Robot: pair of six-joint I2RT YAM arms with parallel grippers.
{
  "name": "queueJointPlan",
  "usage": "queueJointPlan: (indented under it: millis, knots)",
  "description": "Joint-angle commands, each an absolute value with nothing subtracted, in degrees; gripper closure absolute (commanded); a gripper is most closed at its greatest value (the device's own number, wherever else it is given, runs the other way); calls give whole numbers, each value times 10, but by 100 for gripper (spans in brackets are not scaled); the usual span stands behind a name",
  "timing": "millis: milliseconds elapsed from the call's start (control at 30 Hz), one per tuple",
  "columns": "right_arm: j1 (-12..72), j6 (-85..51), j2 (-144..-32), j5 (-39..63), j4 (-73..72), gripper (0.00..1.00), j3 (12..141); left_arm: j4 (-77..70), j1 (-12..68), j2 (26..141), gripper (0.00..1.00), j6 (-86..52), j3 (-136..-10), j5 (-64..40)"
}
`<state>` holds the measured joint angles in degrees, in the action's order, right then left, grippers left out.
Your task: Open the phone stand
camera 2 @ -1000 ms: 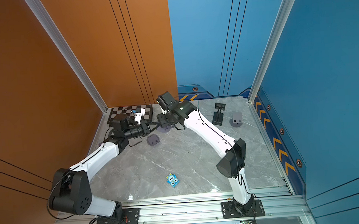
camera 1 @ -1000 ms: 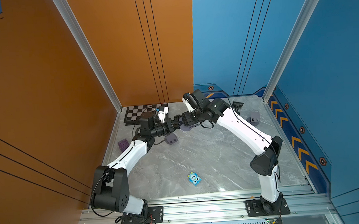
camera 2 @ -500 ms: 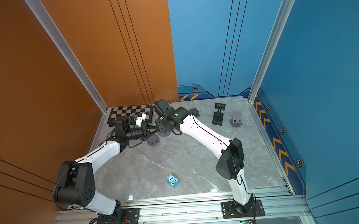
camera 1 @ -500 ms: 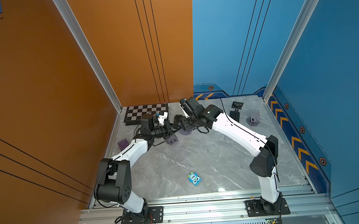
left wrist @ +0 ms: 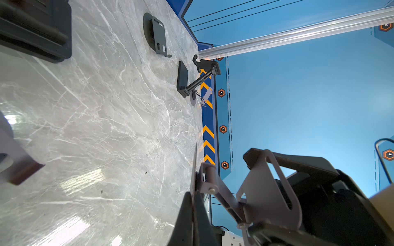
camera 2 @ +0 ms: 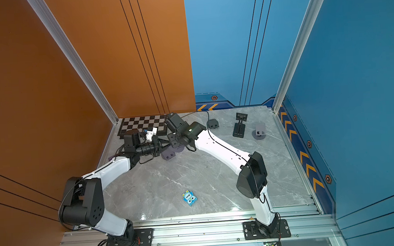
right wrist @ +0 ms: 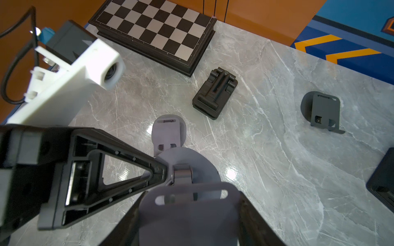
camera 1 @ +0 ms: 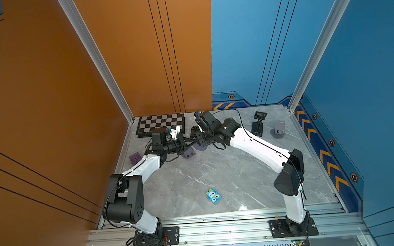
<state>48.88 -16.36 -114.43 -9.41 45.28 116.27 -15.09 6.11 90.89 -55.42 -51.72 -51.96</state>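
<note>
The base of the phone stand (right wrist: 191, 158) is pinched in the closed left gripper (left wrist: 193, 204), its plate clasped by the right gripper (right wrist: 189, 215).

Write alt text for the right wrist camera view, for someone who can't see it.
A grey phone stand is held by both grippers: the right gripper clamps its slotted plate, the left gripper pinches its round base. Beyond, on the marble table, sit three more stands and a chessboard.

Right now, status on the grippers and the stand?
Left gripper shut on phone stand base edge. Right gripper clamps its back plate. Hinge partly open. Another grey stand lies beneath.
</note>
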Motion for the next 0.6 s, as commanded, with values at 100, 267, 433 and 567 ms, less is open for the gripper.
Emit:
queueJointPlan:
  millis: [100,267,433,567]
  knots:
    - [535,-163,-895,-77,539,72,1161,-111,-25,970,100,-612,-480,-203]
    - [543,-165,-885,-87,532,73,1151,-121,-31,969,100,-619,-472,-196]
    - [549,-166,-878,-92,529,74,1146,-138,-36,974,100,-632,-465,-192]
    - [551,-167,-872,-100,527,74,1142,-139,-38,978,100,-633,-467,-192]
